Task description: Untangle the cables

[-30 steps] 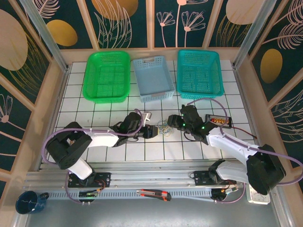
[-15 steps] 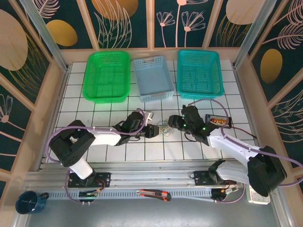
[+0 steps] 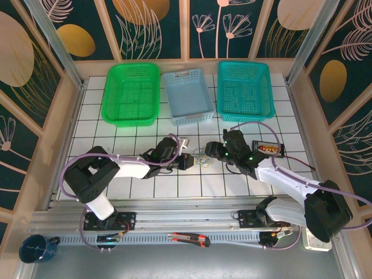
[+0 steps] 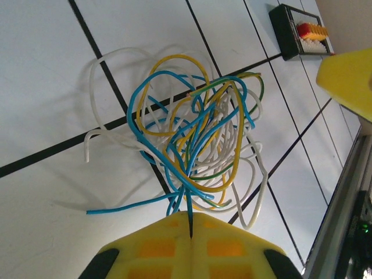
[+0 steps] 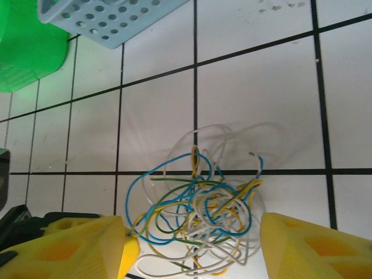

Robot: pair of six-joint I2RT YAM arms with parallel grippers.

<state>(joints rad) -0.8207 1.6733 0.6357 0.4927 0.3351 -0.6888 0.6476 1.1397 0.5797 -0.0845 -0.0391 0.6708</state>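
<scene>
Since a second ago, the left claw (image 4: 190, 224) has slid a little closer to the cables (image 3: 201, 157) and snapped its yellow fingers together. Now it is clenched on a few strands at the edge of the tangle. Most of them are blue. In the left wrist view they run right into the crack between the two fingers. I think it bites there because those strands stick out, so they are easy to pinch without grabbing the whole bunch.

The right claw (image 5: 193, 247) is spread wide and holds nothing. In its own view the tangle lies on the tiles between its two yellow fingers. It looks like it is waiting there so it can pinch a different cable and pull the other way while the left side holds on.

The cables are blue, yellow, white and green, and they loop over each other in a loose ball. The ball lies flat near the middle of the white tiled worktop (image 3: 116, 139). From above, the left claw is at its 9 o'clock and the right claw is at about its 2 o'clock.

Far off at 12 o'clock stand a green basket (image 3: 131, 93), a pale blue basket (image 3: 187, 96) and a teal basket (image 3: 245, 90), side by side. They may be for the cables once each is pulled free.
</scene>
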